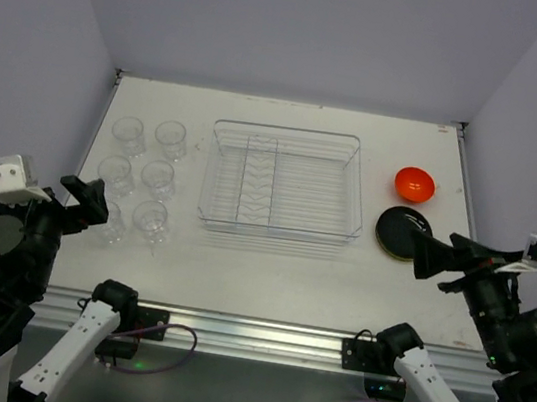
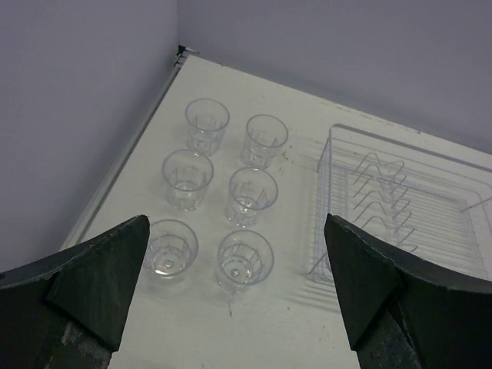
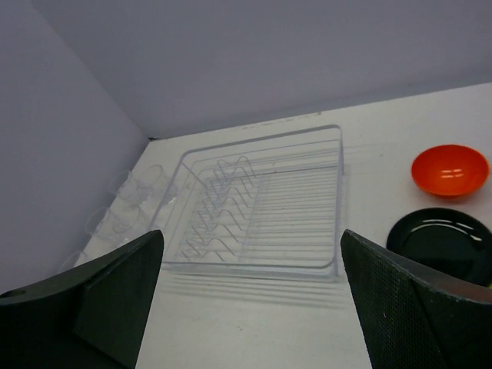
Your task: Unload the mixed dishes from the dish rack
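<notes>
The clear dish rack [image 1: 284, 185] stands empty at mid-table; it also shows in the left wrist view [image 2: 430, 223] and the right wrist view [image 3: 269, 215]. Several clear cups [image 1: 141, 177] stand upright in two rows left of it, also seen in the left wrist view [image 2: 252, 192]. The orange bowl [image 1: 414, 184] and a black plate [image 1: 400, 231] with a lime sliver at its rim lie right of the rack, both in the right wrist view: bowl [image 3: 450, 169], plate [image 3: 442, 242]. No amber plate can be made out. My left gripper [image 1: 86, 202] [image 2: 234, 307] is open high above the table. My right gripper [image 1: 434, 254] [image 3: 250, 300] is open high above the table.
Grey walls close the table at the back and both sides. A metal rail [image 1: 248, 335] runs along the near edge by the arm bases. Bare tabletop [image 1: 267, 277] lies between the rack and the rail.
</notes>
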